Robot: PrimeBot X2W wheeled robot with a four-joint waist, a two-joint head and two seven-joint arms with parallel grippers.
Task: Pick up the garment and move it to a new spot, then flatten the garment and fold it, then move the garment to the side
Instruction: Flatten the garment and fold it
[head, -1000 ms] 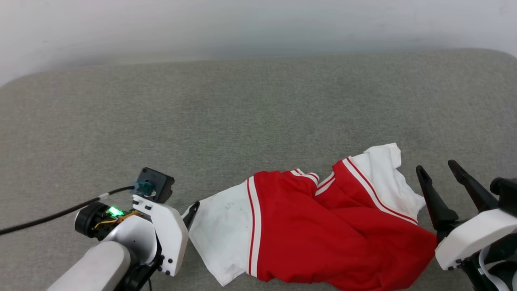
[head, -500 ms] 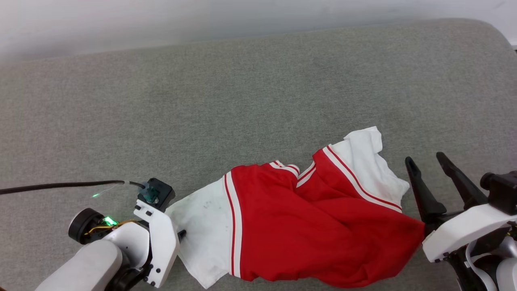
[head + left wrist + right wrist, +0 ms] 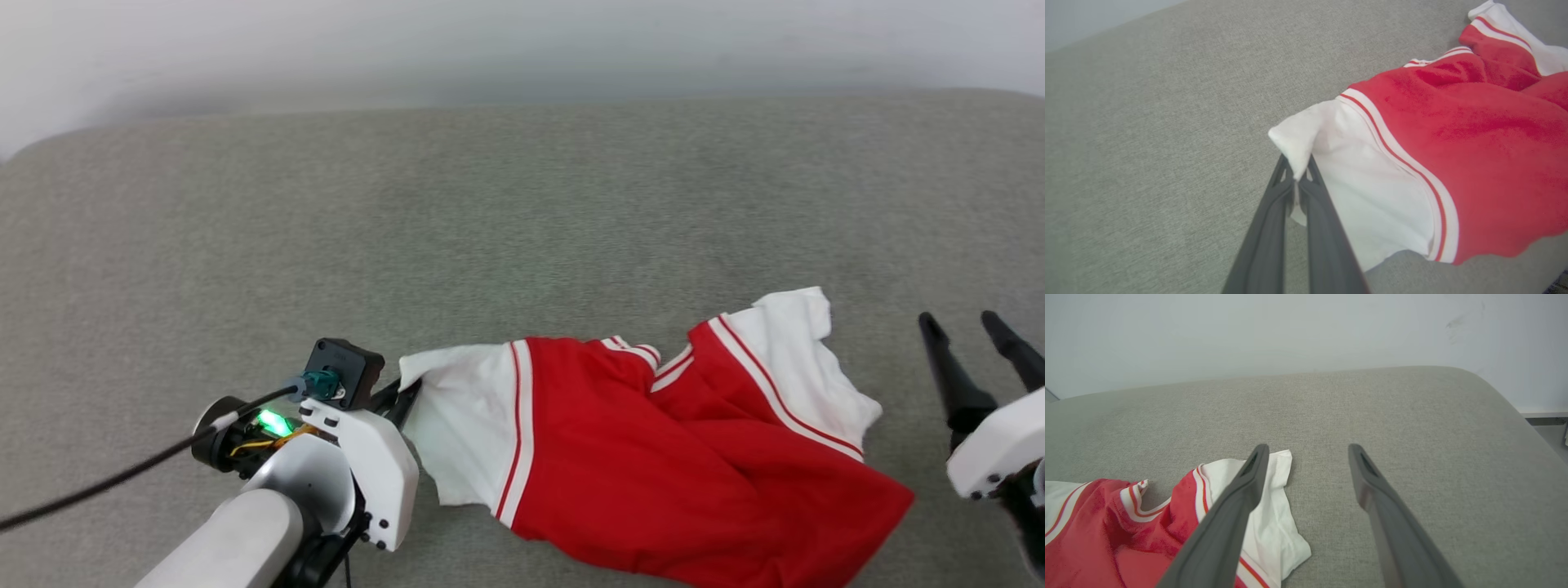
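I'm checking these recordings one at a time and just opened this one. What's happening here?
The robot's left hand is shut on a white corner of the red-and-white garment, which lies crumpled on a grey cushioned surface. The right hand is open, off to the side of the garment's other white end and not touching it. The garment is not yet flattened or folded.

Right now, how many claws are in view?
2: left claw, lower left, shut on a white corner of the red-and-white soft-fabric jersey; right claw, lower right, open beside it.
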